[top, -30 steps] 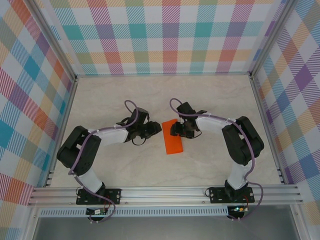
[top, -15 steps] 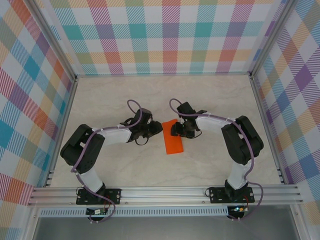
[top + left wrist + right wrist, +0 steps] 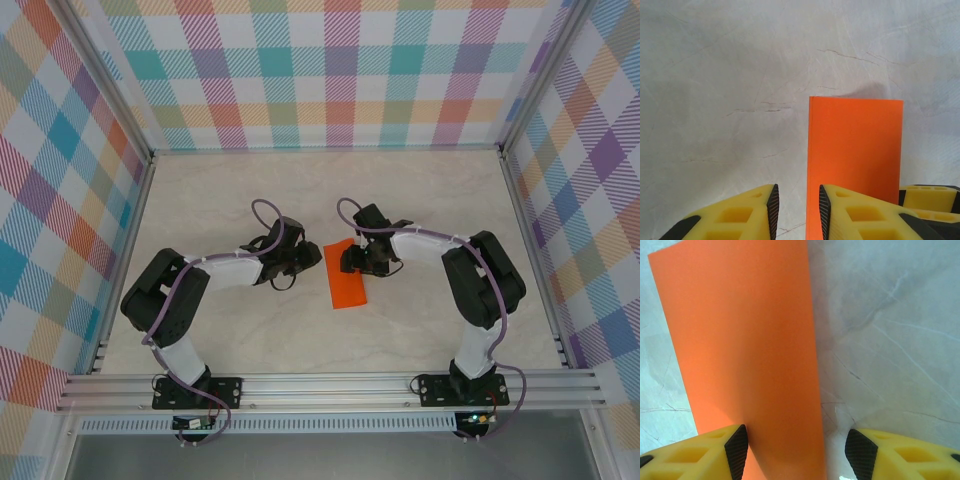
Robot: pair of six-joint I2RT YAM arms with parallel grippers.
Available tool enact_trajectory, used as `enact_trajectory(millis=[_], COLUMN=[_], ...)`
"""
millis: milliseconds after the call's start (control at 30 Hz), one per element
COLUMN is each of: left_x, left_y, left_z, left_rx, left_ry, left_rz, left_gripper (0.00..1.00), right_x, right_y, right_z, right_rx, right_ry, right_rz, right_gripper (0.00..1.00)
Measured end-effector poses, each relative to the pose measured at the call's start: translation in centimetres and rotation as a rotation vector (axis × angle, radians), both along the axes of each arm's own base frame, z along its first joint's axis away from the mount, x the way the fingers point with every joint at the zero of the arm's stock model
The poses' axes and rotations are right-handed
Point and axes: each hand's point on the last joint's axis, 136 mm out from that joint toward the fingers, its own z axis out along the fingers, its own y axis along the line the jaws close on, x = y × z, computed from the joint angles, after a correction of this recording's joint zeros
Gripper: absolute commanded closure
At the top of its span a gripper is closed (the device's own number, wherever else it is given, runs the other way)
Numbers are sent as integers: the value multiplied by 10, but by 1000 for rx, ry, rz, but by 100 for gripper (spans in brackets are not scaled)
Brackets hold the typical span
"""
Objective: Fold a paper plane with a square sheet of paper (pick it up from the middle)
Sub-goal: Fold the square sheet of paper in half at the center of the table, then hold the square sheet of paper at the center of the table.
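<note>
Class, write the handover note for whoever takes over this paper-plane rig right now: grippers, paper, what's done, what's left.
Left gripper: narrowly open, low over one long edge of the orange sheet of paper, holding nothing.
Right gripper: wide open, straddling the opposite long edge, holding nothing.
Paper: flat on the table between the grippers.
Done: it looks folded once into a narrow rectangle.
Left: nose and wing folds; no plane yet.

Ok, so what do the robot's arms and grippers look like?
The left arm and right arm have black joints, white links and looping purple cables. The fingers are yellow blocks with hollow cut-outs and black ridged pads.
</note>
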Motion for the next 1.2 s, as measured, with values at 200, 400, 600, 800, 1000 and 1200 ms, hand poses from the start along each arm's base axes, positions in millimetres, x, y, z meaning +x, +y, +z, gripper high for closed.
enact_trajectory(millis=[200, 400, 600, 800, 1000, 1200], left_x=[-2, -2, -4, -4, -2, 0], left_y=[-7, -21, -29, -36, -41, -49], left_z=[-2, -5, -8, -11, -9, -10], left_rx=[-28, -75, -111, -129, -143, -133], left_ry=[15, 35, 54, 73, 76, 77], left_rz=[-25, -69, -93, -116, -131, -154], left_gripper=[75, 81, 90, 96, 100, 100], right_x=[0, 0, -1, -3, -3, -3], right_y=[0, 0, 0, 0, 0, -1], right_z=[-1, -2, -4, -5, -6, -6], right_rx=[-4, -8, -15, -20, -26, -34], right_ry=[4, 8, 20, 26, 26, 24], right_rz=[0, -1, -1, 1, 2, 3], right_gripper=[38, 38, 37, 37, 37, 38])
